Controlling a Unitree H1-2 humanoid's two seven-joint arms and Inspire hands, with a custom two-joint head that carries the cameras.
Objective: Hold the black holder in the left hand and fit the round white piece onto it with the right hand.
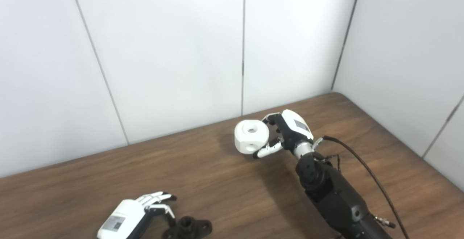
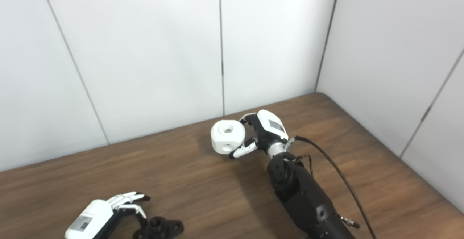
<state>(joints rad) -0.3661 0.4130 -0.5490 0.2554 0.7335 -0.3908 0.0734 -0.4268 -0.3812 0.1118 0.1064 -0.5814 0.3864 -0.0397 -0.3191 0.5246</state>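
The round white piece (image 1: 251, 136), with a hole on top and one in its side, is at the far middle of the table. My right hand (image 1: 286, 132) is shut on it, fingers behind it and thumb under its near side. I cannot tell whether it rests on the table or is just above it. The black holder (image 1: 188, 228), a flat base with an upright stub, lies on the table at the bottom edge. My left hand (image 1: 139, 212) is just to its left, gripping the holder's left end between finger and thumb.
The brown wooden table (image 1: 108, 181) ends at white wall panels (image 1: 163, 50) behind and to the right. A black cable (image 1: 366, 170) runs from my right wrist along the forearm to the bottom edge.
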